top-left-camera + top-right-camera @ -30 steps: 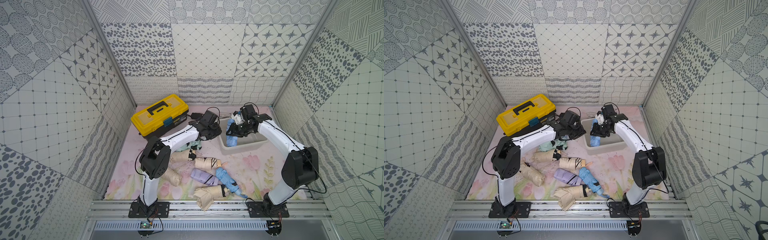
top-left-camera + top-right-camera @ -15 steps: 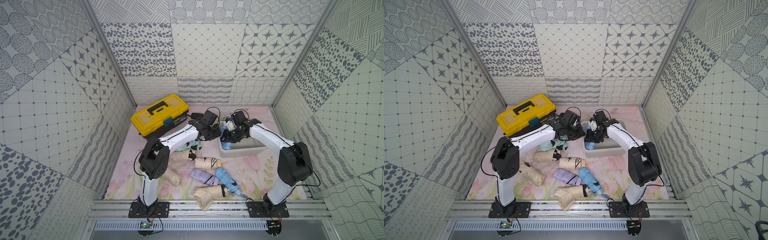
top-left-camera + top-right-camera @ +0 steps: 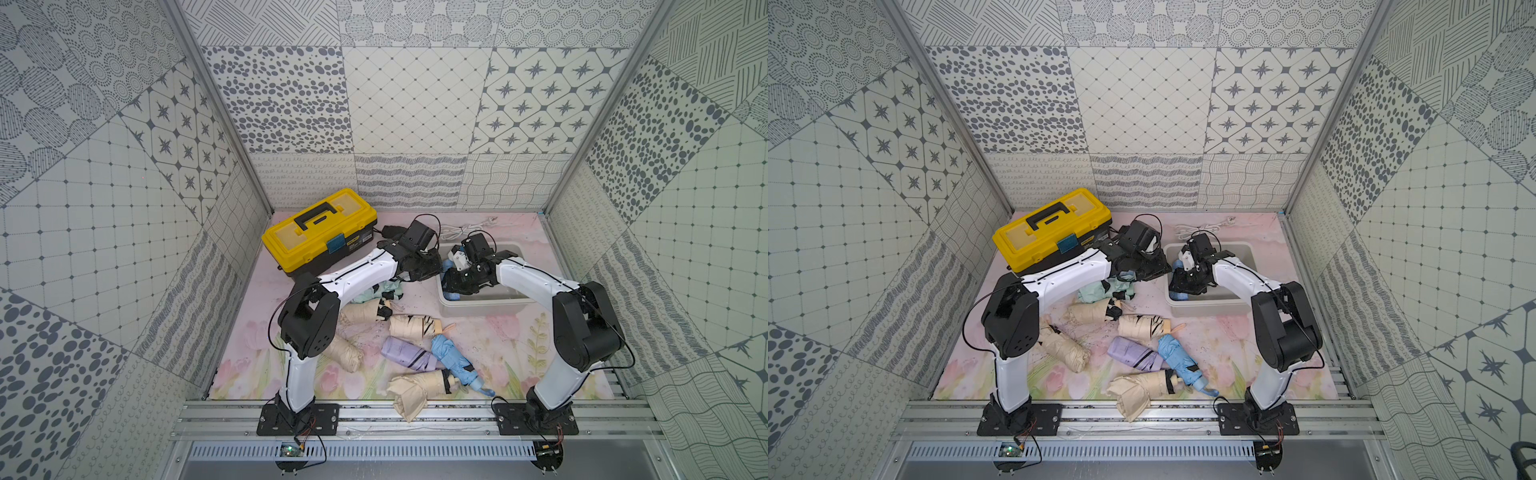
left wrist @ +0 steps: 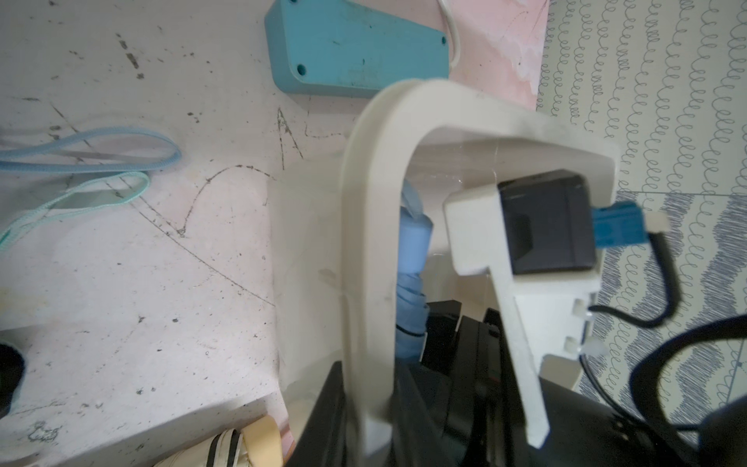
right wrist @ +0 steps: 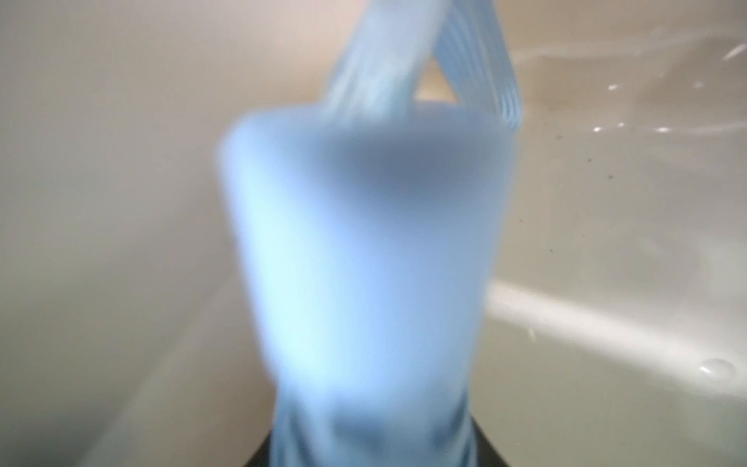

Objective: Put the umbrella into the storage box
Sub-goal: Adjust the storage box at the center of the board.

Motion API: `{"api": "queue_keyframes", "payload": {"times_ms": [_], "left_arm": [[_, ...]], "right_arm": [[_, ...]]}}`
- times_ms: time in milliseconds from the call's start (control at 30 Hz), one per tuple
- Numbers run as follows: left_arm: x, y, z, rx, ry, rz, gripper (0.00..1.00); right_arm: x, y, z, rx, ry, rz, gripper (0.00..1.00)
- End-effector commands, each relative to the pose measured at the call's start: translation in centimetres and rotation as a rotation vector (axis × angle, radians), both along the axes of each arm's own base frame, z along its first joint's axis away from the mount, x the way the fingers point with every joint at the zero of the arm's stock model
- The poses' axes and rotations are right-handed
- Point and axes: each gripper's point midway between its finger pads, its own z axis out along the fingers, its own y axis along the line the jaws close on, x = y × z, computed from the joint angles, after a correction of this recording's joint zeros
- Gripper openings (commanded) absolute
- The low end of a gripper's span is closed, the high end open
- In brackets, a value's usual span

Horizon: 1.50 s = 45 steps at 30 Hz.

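Left arm (image 3: pixel 361 274) is arched high at the elbow, forearm stretched to the back. The left gripper (image 3: pixel 434 270) sits at the left rim of the storage box (image 3: pixel 482 309) with its jaws closed. Whether they pinch that rim, I cannot tell.

Right arm (image 3: pixel 536 282) bends in from the other side, right gripper (image 3: pixel 456 283) dipped nose-down inside the box at its left end. The blue umbrella (image 5: pixel 364 250) fills the right wrist view, handle foremost, inside the box along its left wall. The jaws are hidden there, so clamped or parted, I cannot tell.

Tight quarters: the two grippers are close together at that one rim, with the yellow toolbox (image 3: pixel 320 232) just beside the left forearm. The box's right half lies bare, and the floral mat (image 3: pixel 498 353) in front of it is open.

Count on the mat: four beige umbrellas (image 3: pixel 415 328), one mint umbrella (image 3: pixel 374 293), one lilac umbrella (image 3: pixel 405 353) and a second blue umbrella (image 3: pixel 453 361). That makes seven.
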Motion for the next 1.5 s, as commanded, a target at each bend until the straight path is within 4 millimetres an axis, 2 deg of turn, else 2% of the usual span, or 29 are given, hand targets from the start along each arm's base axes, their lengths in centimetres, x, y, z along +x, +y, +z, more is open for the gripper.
{"api": "queue_keyframes", "payload": {"times_ms": [0,133,300,467,600,767,933,1033,1167,1400,1467], "left_arm": [[1.2,-0.7,2.4,-0.051,-0.099,-0.013,0.25],[1.1,-0.5,3.0,-0.057,-0.106,-0.005,0.32],[1.0,0.1,3.9,-0.051,-0.134,0.005,0.37],[0.8,1.5,5.3,-0.037,-0.204,0.027,0.47],[0.3,3.3,7.0,-0.014,-0.31,0.045,0.57],[-0.9,5.4,9.1,0.043,-0.477,-0.006,0.67],[-3.2,6.8,10.6,0.064,-0.639,-0.105,0.7],[-5.2,7.4,11.1,0.091,-0.747,-0.22,0.71],[-7.2,9.4,11.1,0.156,-0.819,-0.27,0.73],[-9.6,12.3,11.0,0.142,-0.798,-0.195,0.75],[-10.6,12.6,10.8,0.119,-0.784,-0.204,0.75]], "right_arm": [[0.8,0.4,-0.3,0.013,-0.035,-0.009,0.55],[1.2,-0.1,-0.7,0.0,-0.043,-0.032,0.65],[1.8,-0.8,0.3,-0.013,-0.082,-0.058,0.69],[2.2,-3.1,3.8,-0.01,-0.188,-0.129,0.73],[1.5,-4.4,6.7,-0.016,-0.296,-0.127,0.76],[-0.1,-5.0,11.0,0.001,-0.448,-0.08,0.77],[-3.4,-3.8,14.0,0.011,-0.554,0.068,0.78],[-5.4,-3.4,14.5,0.0,-0.551,0.113,0.78],[-8.5,-2.2,13.6,-0.014,-0.48,0.17,0.77],[-16.1,0.8,9.9,-0.111,-0.31,0.318,0.77],[-17.5,0.9,9.2,-0.14,-0.303,0.341,0.77]]}}
